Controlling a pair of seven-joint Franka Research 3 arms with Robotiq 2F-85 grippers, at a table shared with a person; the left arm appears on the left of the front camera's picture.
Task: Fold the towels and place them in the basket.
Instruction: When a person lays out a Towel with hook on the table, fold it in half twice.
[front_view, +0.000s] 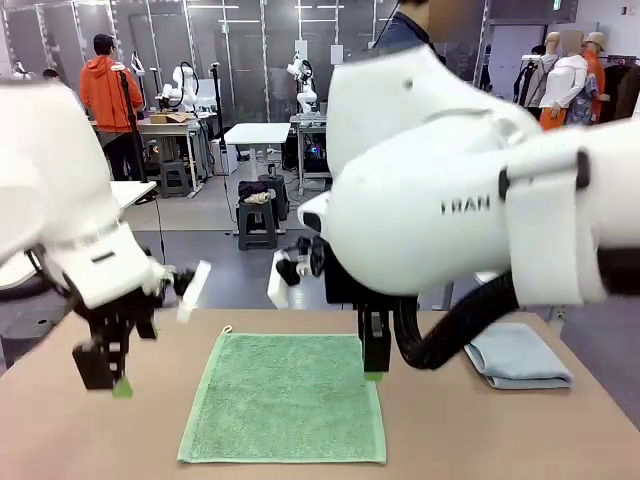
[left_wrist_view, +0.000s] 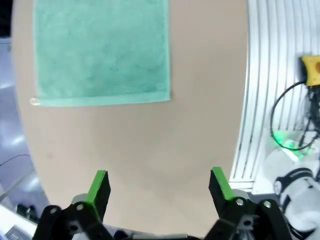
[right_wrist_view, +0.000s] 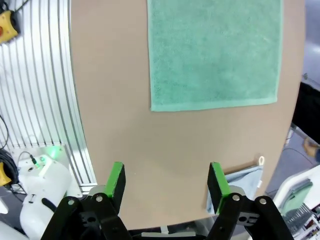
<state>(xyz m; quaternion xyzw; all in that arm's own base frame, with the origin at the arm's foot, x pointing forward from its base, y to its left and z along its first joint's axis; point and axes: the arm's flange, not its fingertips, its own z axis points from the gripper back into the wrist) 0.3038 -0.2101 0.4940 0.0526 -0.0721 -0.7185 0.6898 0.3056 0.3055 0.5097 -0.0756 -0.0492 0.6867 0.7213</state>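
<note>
**Both grippers hang open beside the green towel**

The green towel (front_view: 283, 398) lies spread flat and unfolded in the middle of the table (front_view: 450, 430). The left gripper (front_view: 108, 378) hovers above bare tabletop just off the towel's left edge. Its wrist view shows the jaws wide apart, with nothing between the green pads. The right gripper (front_view: 375, 370) hangs by the towel's far right corner, its jaws also parted and empty. Off to the right, the pale blue-grey towel (front_view: 518, 355) lies folded near the table's edge, apart from the green one
</note>
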